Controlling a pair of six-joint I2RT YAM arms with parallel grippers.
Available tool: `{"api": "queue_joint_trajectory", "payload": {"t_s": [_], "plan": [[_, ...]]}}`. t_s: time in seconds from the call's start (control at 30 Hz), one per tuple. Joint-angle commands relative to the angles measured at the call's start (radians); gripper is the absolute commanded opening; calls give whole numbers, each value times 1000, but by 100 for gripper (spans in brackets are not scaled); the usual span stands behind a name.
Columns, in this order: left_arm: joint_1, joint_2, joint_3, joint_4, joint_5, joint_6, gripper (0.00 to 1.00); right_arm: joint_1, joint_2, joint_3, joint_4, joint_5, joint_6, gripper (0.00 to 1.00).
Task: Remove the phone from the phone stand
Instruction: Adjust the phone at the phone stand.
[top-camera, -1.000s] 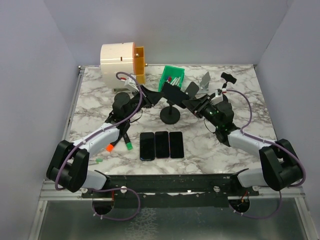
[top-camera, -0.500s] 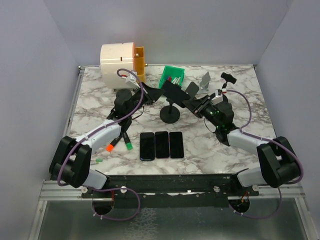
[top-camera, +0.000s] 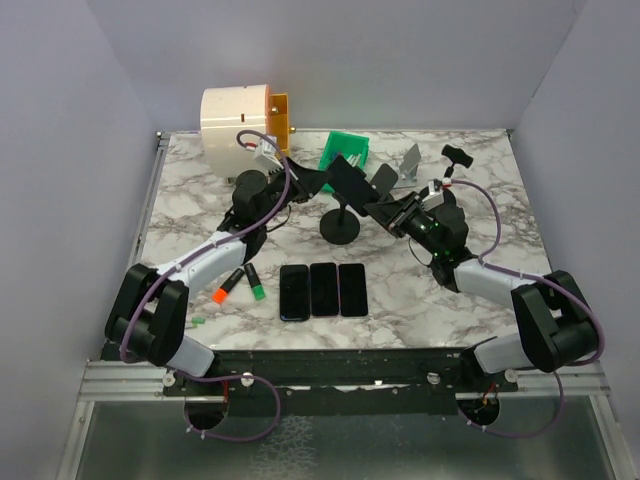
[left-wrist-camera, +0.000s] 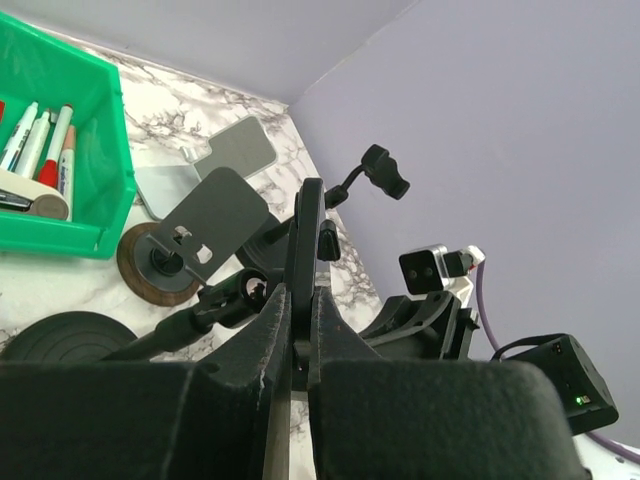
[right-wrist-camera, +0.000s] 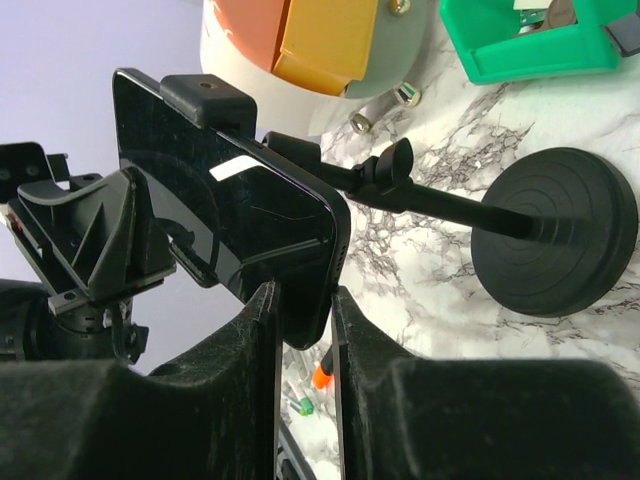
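A black phone (top-camera: 350, 180) sits in the clamp of a black phone stand with a round base (top-camera: 340, 230) at the table's middle. My left gripper (top-camera: 312, 183) is shut on the stand's clamp at the phone's left edge; in the left wrist view the gripper (left-wrist-camera: 298, 345) pinches the edge-on holder and phone (left-wrist-camera: 305, 215). My right gripper (top-camera: 385, 210) is shut on the phone's lower right corner. In the right wrist view the right gripper (right-wrist-camera: 305, 330) straddles the phone (right-wrist-camera: 230, 200), and the stand's arm runs to the base (right-wrist-camera: 555, 235).
Three more phones (top-camera: 323, 290) lie side by side in front of the stand. A green bin (top-camera: 345, 152) of markers, a white and orange cylinder (top-camera: 240, 120) and other small stands (top-camera: 410, 158) are behind. Loose markers (top-camera: 228, 285) lie at the left.
My left gripper has moved up and right onto the stand's clamp, and the phone head has shifted slightly back. The right gripper has barely moved.
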Motion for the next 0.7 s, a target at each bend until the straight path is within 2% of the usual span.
{"api": "queue_joint_trajectory", "payload": {"t_s": [0.0,0.67], "plan": [[-7,29,61,38,-23,-10,4,15,15,-23,-48,-102,-57,20],[-7,116,121,38,-13,-33,7,17,50,5,-59,-168,-65,19]]}}
